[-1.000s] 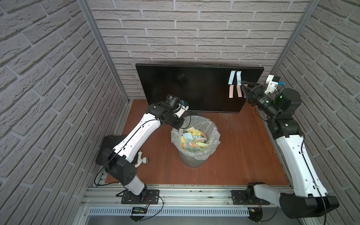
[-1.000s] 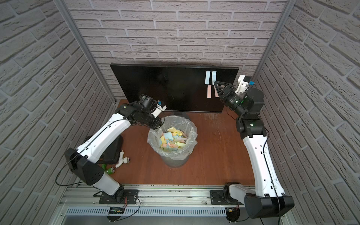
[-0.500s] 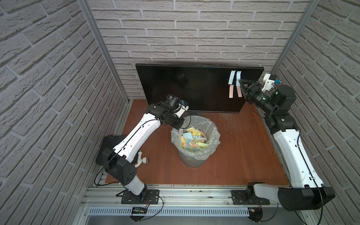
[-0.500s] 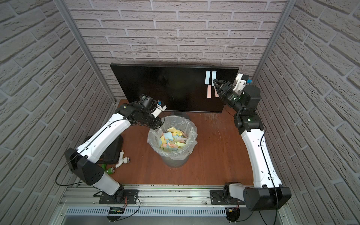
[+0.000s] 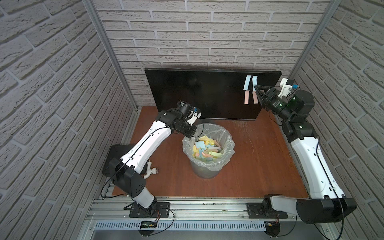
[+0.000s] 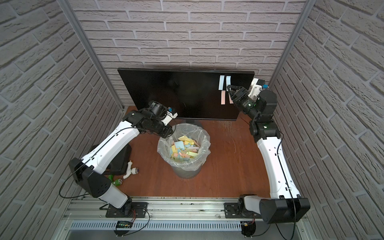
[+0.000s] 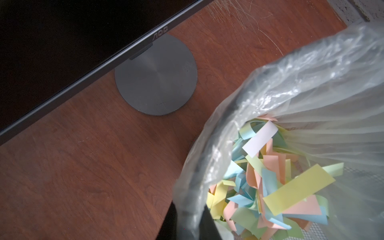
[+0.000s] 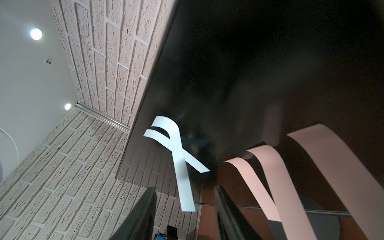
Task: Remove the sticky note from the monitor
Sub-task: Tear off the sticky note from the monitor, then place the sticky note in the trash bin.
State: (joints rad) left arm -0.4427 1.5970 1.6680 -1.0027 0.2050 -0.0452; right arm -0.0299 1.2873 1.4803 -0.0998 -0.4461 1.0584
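My left gripper [image 7: 189, 226] seems clenched on the clear-lined grey bin [image 5: 228, 143], while high on the wide black monitor's [image 5: 197, 93] right the light, floppy pale-blue paper sticky note [image 8: 184, 187] hangs between my right gripper's [image 5: 256, 88] parted fingers, and I'd pinch its free end.

Cannot make out the left gripper [image 7: 188, 220] tips in either top view, buried behind its wrist. Cropped at wrist-view edges: its fingers [image 7: 169, 222] astride the bin [image 7: 270, 93] liner, the pink sticky note [image 8: 332, 176], the monitor [image 8: 249, 62]. Half covered by the left arm [image 5: 145, 143]: black slab [image 5: 116, 151].
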